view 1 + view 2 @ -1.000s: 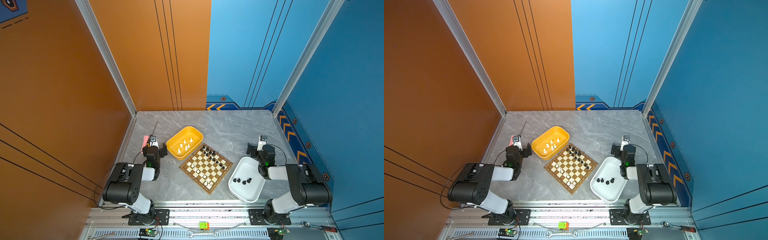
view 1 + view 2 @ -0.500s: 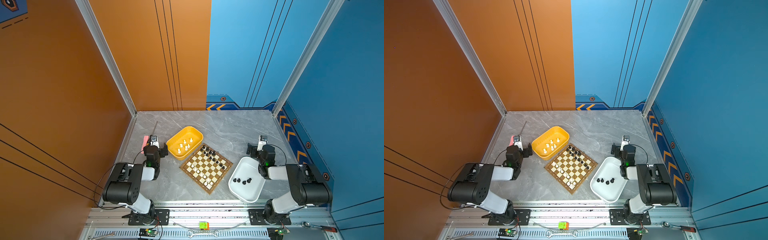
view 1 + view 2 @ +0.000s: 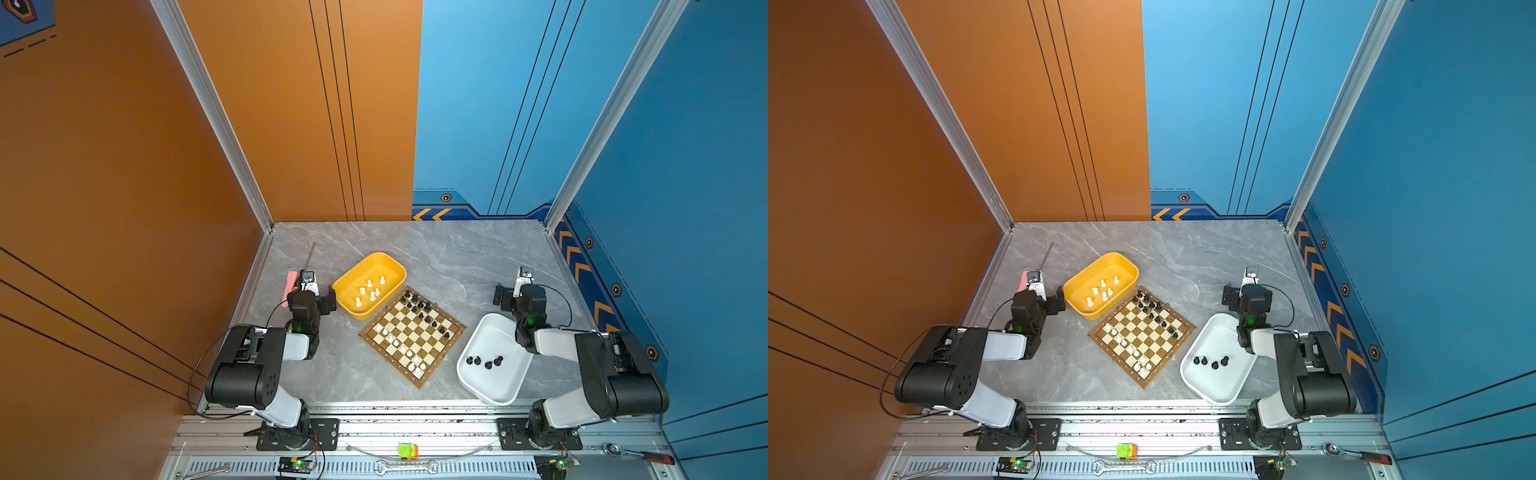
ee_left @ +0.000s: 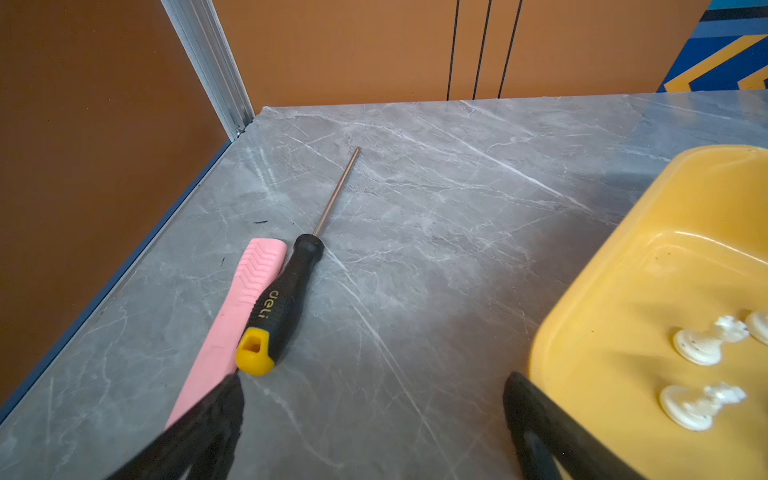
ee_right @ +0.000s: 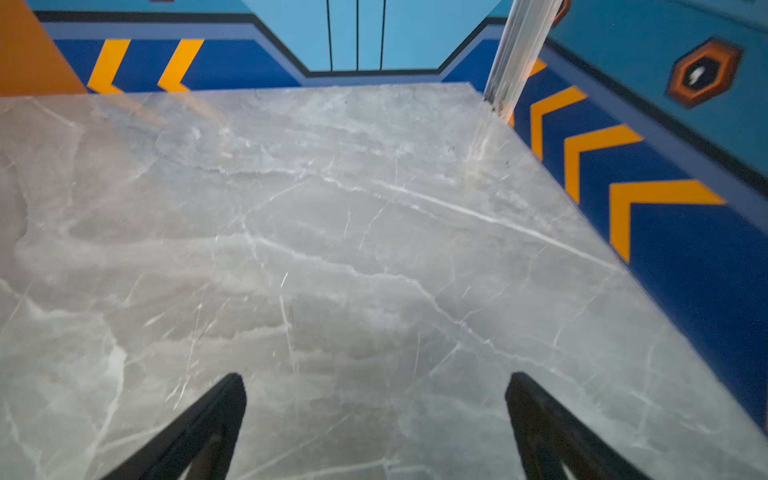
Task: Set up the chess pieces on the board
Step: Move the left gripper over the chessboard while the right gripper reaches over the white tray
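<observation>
Glossy yellow plastic tray (image 4: pixel 582 316), wooden board (image 3: pixel 455 332), polished marble-look table (image 5: pixel 332 249)

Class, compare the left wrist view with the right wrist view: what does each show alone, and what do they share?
Left wrist only: a screwdriver beside a pink tool, and the yellow tray holding white chess pieces. Right wrist only: an orange hexagon emblem on the blue wall. Both: the grey table and an open, empty pincer, the left pincer and the right pincer.
</observation>
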`<state>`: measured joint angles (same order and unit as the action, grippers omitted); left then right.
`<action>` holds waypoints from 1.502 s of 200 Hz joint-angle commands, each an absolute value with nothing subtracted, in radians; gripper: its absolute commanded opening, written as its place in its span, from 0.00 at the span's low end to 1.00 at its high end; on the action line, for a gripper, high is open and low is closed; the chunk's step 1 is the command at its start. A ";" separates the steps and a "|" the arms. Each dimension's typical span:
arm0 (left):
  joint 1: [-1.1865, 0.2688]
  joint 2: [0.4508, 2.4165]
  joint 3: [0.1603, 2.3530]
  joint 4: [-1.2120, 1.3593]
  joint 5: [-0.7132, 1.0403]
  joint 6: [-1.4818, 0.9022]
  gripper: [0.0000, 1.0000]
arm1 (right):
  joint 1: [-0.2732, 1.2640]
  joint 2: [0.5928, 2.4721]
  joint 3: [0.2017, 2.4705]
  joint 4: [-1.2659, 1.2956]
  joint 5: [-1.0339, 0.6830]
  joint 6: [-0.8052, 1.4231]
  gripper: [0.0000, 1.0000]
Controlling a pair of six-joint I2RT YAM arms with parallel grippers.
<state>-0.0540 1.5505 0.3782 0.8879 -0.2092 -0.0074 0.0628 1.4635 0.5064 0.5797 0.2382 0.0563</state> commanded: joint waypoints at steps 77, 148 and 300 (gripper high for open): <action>-0.154 1.250 0.743 0.134 -0.231 -0.056 0.98 | 0.112 1.190 0.963 -0.425 0.398 0.247 0.94; -0.485 1.050 0.803 -0.070 -0.206 -0.147 0.98 | 0.299 1.081 0.947 -0.846 0.294 0.581 0.73; -0.749 1.210 0.980 -0.087 -0.095 -0.067 0.98 | 0.507 0.959 0.789 -1.068 0.255 1.023 0.57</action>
<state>-0.7330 1.2007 0.9401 -0.0818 -0.1234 -0.0944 0.4854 0.9565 0.8043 -1.0107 0.2390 0.9489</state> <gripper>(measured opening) 0.977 0.585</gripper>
